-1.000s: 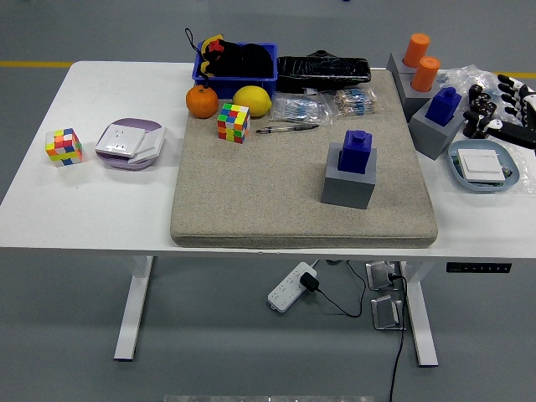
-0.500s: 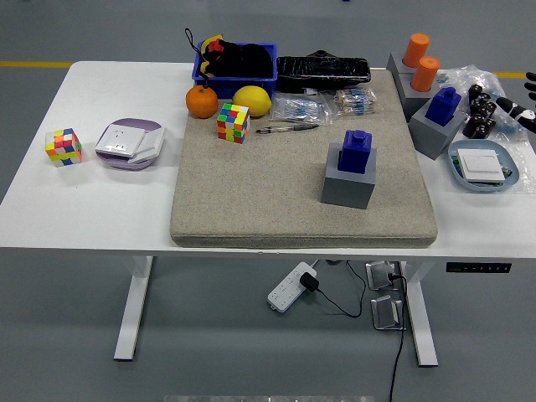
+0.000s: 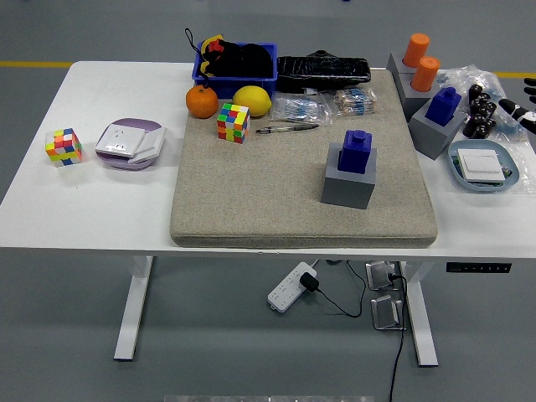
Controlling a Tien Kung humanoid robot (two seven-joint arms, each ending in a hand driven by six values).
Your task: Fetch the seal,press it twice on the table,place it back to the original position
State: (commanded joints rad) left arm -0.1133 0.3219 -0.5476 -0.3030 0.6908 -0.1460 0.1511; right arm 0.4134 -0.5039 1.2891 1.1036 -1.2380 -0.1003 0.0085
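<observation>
1. I see the white worktop (image 3: 100, 201) standing on a grey floor; a yellow line runs across the floor beyond its far left edge.
2. A beige felt mat (image 3: 268, 193) covers the worktop's middle – the blue seal (image 3: 356, 151) stands upright in its grey block (image 3: 348, 179) on the mat's right half, untouched.
3. A second blue seal (image 3: 443, 105) sits in a grey holder just off the mat's right edge, with two orange seals (image 3: 421, 60) in a holder behind it.
4. My right hand (image 3: 517, 107) is only a sliver at the picture's right edge, near a blue tray (image 3: 484, 166) – I cannot tell whether its fingers are apart or together.
5. At the far edge sit a blue bin (image 3: 237, 65), an orange (image 3: 201, 101), a lemon (image 3: 251, 100) and a colour cube (image 3: 234, 122).
6. On the left lie another colour cube (image 3: 64, 146) and a white-and-purple device (image 3: 129, 142).
7. Under the worktop a white power strip (image 3: 291, 286) lies on the floor.
</observation>
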